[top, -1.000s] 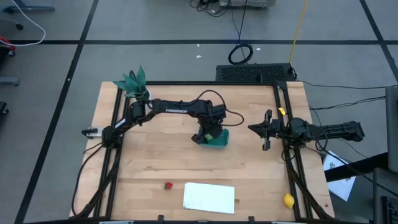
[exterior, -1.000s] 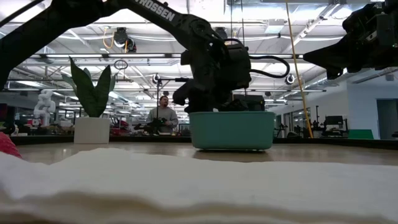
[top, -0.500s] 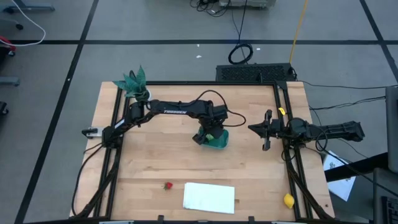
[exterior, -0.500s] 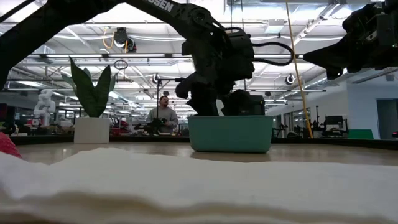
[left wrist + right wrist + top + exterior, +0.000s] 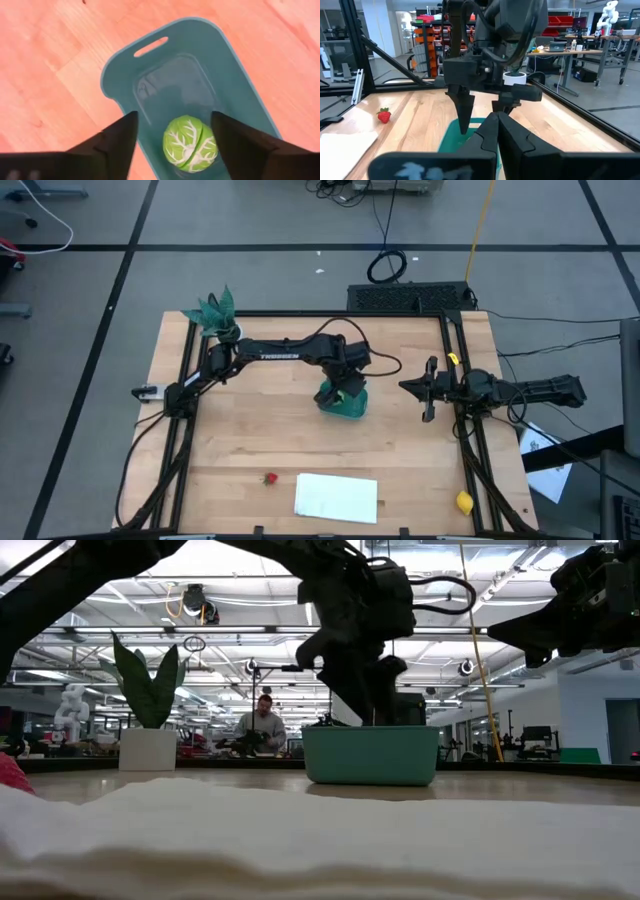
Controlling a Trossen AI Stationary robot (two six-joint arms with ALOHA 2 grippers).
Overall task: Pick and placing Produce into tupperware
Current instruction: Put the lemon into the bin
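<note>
The teal tupperware (image 5: 350,406) (image 5: 370,753) stands at the table's middle. The light-green round fruit (image 5: 190,145) lies on its floor, at one end. My left gripper (image 5: 173,120) (image 5: 362,690) hangs open just above the tub, its fingers on either side of the fruit without touching it. The red strawberry (image 5: 269,478) (image 5: 383,115) rests on the table near the near edge. At the near right corner sits the yellow lemon (image 5: 464,502). My right gripper (image 5: 403,386) (image 5: 495,120) waits shut over the table's right side, pointing toward the tub.
A flat white sheet (image 5: 336,497) lies by the near edge, right of the strawberry. The teal plant in its white pot (image 5: 215,313) (image 5: 148,748) stands at the far left corner. Black frame rails (image 5: 190,380) run along the table's left and right sides.
My left gripper has risen out of the tub and now hangs above its rim, shifted slightly toward the table's far right. The tub has stayed in place.
</note>
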